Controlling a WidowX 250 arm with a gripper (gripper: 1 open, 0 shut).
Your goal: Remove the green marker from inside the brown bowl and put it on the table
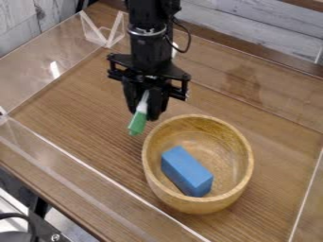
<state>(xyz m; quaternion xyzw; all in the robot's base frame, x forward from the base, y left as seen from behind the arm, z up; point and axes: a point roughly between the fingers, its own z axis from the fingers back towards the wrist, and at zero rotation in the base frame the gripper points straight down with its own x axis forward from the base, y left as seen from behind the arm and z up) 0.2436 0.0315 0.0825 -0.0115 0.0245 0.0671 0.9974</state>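
My gripper (146, 107) hangs just left of the brown bowl (233, 142) and is shut on the green marker (138, 119). The marker's white barrel sits between the fingers, and its green end points down and left, close above the table (76, 104). The marker is outside the bowl, near its left rim. Whether its tip touches the wood I cannot tell.
A blue rectangular block (186, 170) lies inside the bowl. Low clear acrylic walls (51, 156) run along the table's edges. Bare wood stretches to the left and behind the arm.
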